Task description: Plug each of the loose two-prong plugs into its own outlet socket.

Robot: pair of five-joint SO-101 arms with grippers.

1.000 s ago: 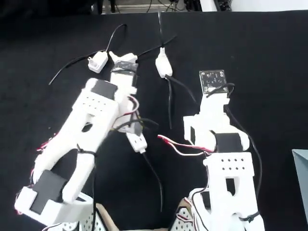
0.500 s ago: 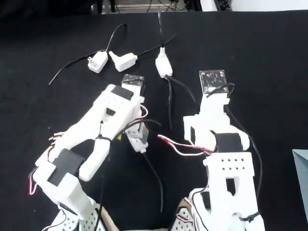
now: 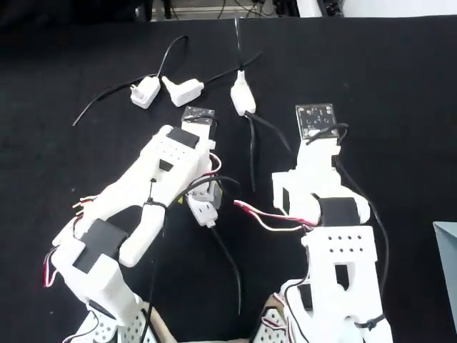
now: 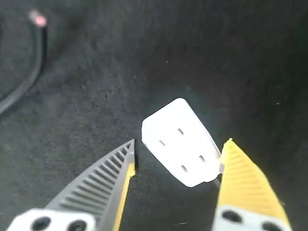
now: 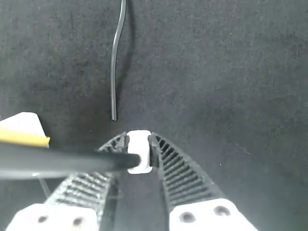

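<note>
A white outlet socket (image 3: 204,213) with several slots lies on the black table under the left arm (image 3: 153,179). In the left wrist view the socket (image 4: 182,142) sits between the fingers of my open left gripper (image 4: 180,142), with its yellow finger (image 4: 240,173) close against one corner. My right gripper (image 5: 139,138) is shut on a small white plug (image 5: 139,153), and a black cable (image 5: 57,163) leads off from it. Three more white plugs (image 3: 145,91) (image 3: 184,88) (image 3: 243,96) lie loose at the far side. The right arm (image 3: 318,179) stands to the right of the socket.
Thin black cables (image 3: 251,146) trail across the table between the arms and from the far plugs. Red-tipped wires (image 3: 244,207) hang between the two arms. A teal object (image 3: 447,246) sits at the right edge. A loose cable end (image 5: 114,72) lies ahead of the right gripper.
The left arm has drawn back from the far plugs and come down over the outlet socket, uncovering the middle plug. The right arm has not moved.
</note>
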